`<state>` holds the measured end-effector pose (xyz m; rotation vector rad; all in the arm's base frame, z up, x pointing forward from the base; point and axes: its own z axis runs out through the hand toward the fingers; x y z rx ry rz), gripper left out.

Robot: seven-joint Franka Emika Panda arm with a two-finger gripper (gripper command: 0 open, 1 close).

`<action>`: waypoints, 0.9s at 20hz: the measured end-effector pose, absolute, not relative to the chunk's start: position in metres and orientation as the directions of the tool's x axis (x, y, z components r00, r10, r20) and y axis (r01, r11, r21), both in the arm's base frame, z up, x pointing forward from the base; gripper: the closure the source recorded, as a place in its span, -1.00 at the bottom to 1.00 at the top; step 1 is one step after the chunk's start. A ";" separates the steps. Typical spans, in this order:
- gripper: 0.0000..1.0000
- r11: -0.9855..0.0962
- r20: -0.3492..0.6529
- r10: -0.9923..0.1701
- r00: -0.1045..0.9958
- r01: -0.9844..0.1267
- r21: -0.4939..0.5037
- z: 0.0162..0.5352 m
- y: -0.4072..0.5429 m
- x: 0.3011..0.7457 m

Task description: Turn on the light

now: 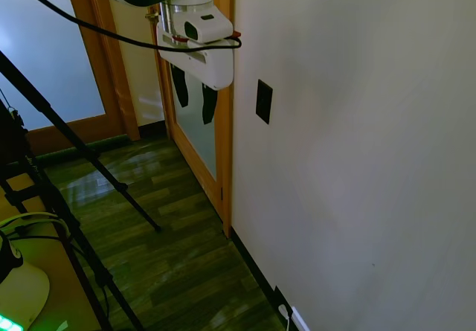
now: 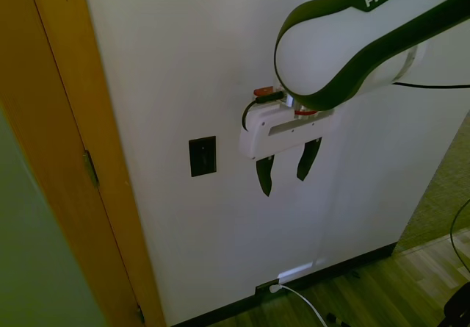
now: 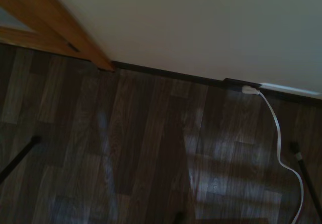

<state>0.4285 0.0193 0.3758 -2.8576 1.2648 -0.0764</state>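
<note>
One small black switch (image 2: 203, 156) sits flat on the white wall (image 2: 169, 62), just right of the wooden door frame (image 2: 81, 121). Further right, the gripper (image 2: 287, 168) hangs apart from it, jaws open and empty. Looks rigid, so probably push with one fingertip, no grabbing.

Switch (image 1: 263, 101) too small to read its position; white cable (image 3: 282, 148) runs off the wrist frame at five o'clock.
</note>
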 end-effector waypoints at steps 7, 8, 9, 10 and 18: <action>-1.00 -0.653 0.083 -0.758 0.647 -0.753 -0.087 0.372 0.030 0.454; -1.00 -0.647 0.090 -0.762 0.641 -0.756 -0.098 0.368 0.031 0.463; -1.00 -0.640 0.105 -0.768 0.632 -0.760 -0.113 0.364 0.032 0.475; -1.00 -0.631 0.129 -0.776 0.618 -0.764 -0.135 0.360 0.033 0.488; -1.00 -0.611 0.195 -0.792 0.579 -0.743 -0.274 0.330 0.033 0.592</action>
